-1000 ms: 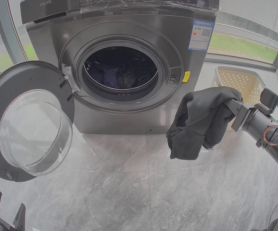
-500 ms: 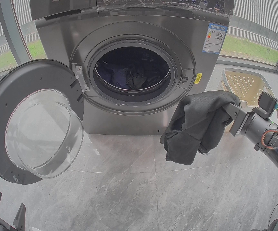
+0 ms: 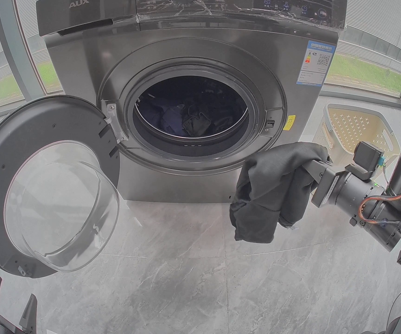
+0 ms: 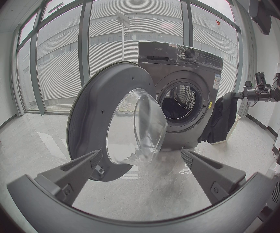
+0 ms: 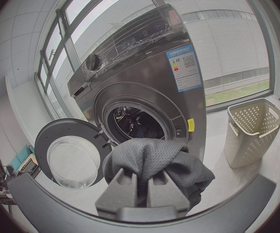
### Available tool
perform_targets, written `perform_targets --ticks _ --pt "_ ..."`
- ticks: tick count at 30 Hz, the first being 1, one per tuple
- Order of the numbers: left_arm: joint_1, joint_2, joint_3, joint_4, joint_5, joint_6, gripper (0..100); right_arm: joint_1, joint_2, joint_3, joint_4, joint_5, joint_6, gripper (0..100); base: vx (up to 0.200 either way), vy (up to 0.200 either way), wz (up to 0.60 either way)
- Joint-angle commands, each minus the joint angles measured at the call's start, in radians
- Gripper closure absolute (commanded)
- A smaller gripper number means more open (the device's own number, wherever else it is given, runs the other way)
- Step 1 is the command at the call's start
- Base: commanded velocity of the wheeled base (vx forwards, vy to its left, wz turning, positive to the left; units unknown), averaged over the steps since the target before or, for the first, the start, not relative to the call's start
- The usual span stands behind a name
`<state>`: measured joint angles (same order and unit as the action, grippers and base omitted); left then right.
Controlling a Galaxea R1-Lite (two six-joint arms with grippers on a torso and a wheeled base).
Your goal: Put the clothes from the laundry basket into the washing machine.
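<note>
Garment (image 3: 274,186), dark grey, clamped in my right gripper (image 3: 312,167) right of washing machine (image 3: 210,47), door (image 3: 38,131) open left, laundry basket (image 3: 353,109) far right, my left gripper (image 4: 140,152) jaws apart, empty

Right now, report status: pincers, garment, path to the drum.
Right pincer shut on garment, held clear of floor, by washer. Left pincer open, empty, low. Door wide open; drum mouth unblocked, clothes already inside.

Right gripper (image 5: 143,176) clamped on dark garment (image 5: 153,157) (arm seemingly level), left gripper (image 4: 141,154) low, spread.
</note>
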<state>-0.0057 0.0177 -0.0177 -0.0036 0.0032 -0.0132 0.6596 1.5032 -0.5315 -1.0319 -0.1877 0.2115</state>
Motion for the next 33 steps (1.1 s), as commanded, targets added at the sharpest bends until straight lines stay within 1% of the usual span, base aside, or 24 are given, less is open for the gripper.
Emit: perform_targets --ticks 1,5,7,8,9,10,13,15,17,18,19,20,21,22,23,24,25,26,27,29,30,31,32,33 --pt "0.001 -0.018 0.018 -0.003 0.000 -0.001 0 0.043 0.104 -0.041 -0.062 -0.013 -0.009 100 0.000 0.000 0.00" --pt "0.003 -0.018 0.018 -0.003 0.000 -0.001 0 0.084 0.172 -0.142 -0.079 -0.015 -0.014 100 0.000 0.000 0.00" --pt "0.003 -0.018 0.018 -0.003 0.000 -0.005 0 0.095 0.204 -0.188 -0.082 -0.013 -0.012 100 0.000 0.000 0.00" --pt "0.003 -0.018 0.018 -0.003 0.000 -0.005 0 0.095 0.204 -0.188 -0.082 -0.013 -0.012 100 0.000 0.000 0.00" --pt "0.003 -0.018 0.018 -0.003 -0.002 -0.011 0 0.117 0.233 -0.222 -0.108 -0.018 -0.011 100 0.000 0.000 0.00" --pt "0.003 -0.018 0.018 -0.003 -0.002 -0.011 0 0.120 0.236 -0.225 -0.112 -0.018 -0.011 100 0.000 0.000 0.00" --pt "0.001 -0.018 0.018 -0.013 -0.020 0.002 0 0.137 0.310 -0.269 -0.178 -0.016 -0.015 100 0.000 0.000 0.00" --pt "0.001 -0.018 0.018 -0.021 -0.028 0.004 0 0.137 0.359 -0.286 -0.224 -0.015 -0.030 100 0.000 0.000 0.00" --pt "0.001 -0.018 0.018 -0.021 -0.028 0.004 0 0.135 0.396 -0.295 -0.274 -0.012 -0.058 100 0.000 0.000 0.00" --pt "0.001 -0.018 0.018 -0.021 -0.028 0.004 0 0.135 0.399 -0.298 -0.278 -0.012 -0.060 100 0.000 0.000 0.00" --pt "0.004 -0.016 -0.005 -0.053 -0.026 -0.030 0 0.137 0.419 -0.314 -0.292 -0.015 -0.063 100 0.000 0.000 0.00" --pt "0.007 -0.004 -0.079 -0.108 -0.034 -0.068 0 0.138 0.425 -0.323 -0.293 -0.016 -0.063 100 0.000 0.000 0.00" --pt "0.016 0.021 -0.154 -0.147 -0.040 -0.097 0 0.138 0.428 -0.329 -0.295 -0.018 -0.063 100 0.000 0.000 0.00" --pt "0.027 0.068 -0.220 -0.165 -0.060 -0.114 0 0.138 0.428 -0.335 -0.293 -0.018 -0.063 100 0.000 0.000 0.00" --pt "0.029 0.094 -0.246 -0.164 -0.078 -0.114 0 0.138 0.428 -0.340 -0.292 -0.018 -0.063 100 0.000 0.000 0.00" --pt "0.033 0.168 -0.291 -0.156 -0.178 -0.108 0 0.138 0.428 -0.360 -0.284 -0.018 -0.064 100 0.000 0.000 0.00" --pt "0.033 0.182 -0.292 -0.154 -0.201 -0.106 0 0.138 0.428 -0.364 -0.284 -0.018 -0.064 100 0.000 0.000 0.00" --pt "0.033 0.254 -0.288 -0.150 -0.333 -0.108 0 0.141 0.428 -0.383 -0.286 -0.018 -0.066 100 0.000 0.000 0.00" --pt "0.035 0.321 -0.269 -0.153 -0.424 -0.105 0 0.143 0.427 -0.389 -0.287 -0.018 -0.066 100 0.000 0.000 0.00" --pt "0.033 0.435 -0.254 -0.176 -0.557 -0.096 0 0.143 0.422 -0.389 -0.293 -0.018 -0.066 100 0.000 0.000 0.00" --pt "0.026 0.487 -0.254 -0.190 -0.601 -0.085 0 0.143 0.420 -0.389 -0.295 -0.018 -0.066 100 0.000 0.000 0.00" --pt "0.021 0.527 -0.254 -0.200 -0.629 -0.077 0 0.143 0.419 -0.387 -0.295 -0.018 -0.066 100 0.000 0.000 0.00" --pt "0.021 0.527 -0.254 -0.200 -0.629 -0.077 0 0.143 0.419 -0.387 -0.295 -0.018 -0.066 100 0.000 0.000 0.00" --pt "-0.005 0.650 -0.252 -0.237 -0.683 -0.050 0 0.143 0.417 -0.386 -0.295 -0.009 -0.066 100 0.000 0.000 0.00"
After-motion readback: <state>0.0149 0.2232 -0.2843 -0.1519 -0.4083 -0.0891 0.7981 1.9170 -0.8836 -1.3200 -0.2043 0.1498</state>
